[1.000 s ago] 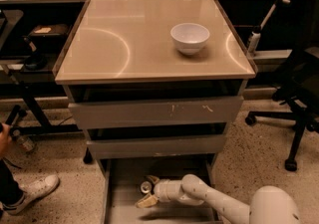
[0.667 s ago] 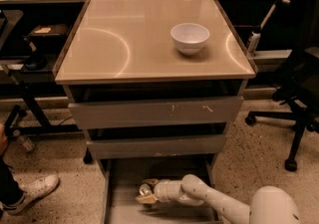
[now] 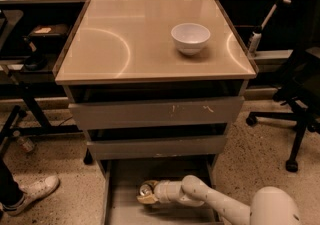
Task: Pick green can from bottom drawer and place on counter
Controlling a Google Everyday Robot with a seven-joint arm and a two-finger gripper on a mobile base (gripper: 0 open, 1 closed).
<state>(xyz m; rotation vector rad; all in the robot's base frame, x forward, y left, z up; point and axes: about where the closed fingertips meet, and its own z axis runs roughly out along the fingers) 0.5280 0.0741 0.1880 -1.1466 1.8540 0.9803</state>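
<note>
Lower centre, the claw (image 3: 146, 197) stays at the green can (image 3: 145, 188), barely shifted. Whether it grips, I cannot tell; lifting remains.

The beige bench (image 3: 125, 44) is glossy and smooth; the white bowl (image 3: 190, 37) looks glazed. Matt grey metal drawer fronts (image 3: 150, 114) show scratches. The gripper (image 3: 148, 197), in the bottom drawer (image 3: 120, 206), ends a smooth white plastic arm (image 3: 215, 201).

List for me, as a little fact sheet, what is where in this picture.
Pincer: robot's pincer, low inside the narrow grey metal bottom drawer, right at the can
Can: small cylindrical drink can, silver end showing, in that drawer
Counter: glossy beige square counter, above the drawers
Bowl: round white bowl, upright on the counter, right of centre
</note>
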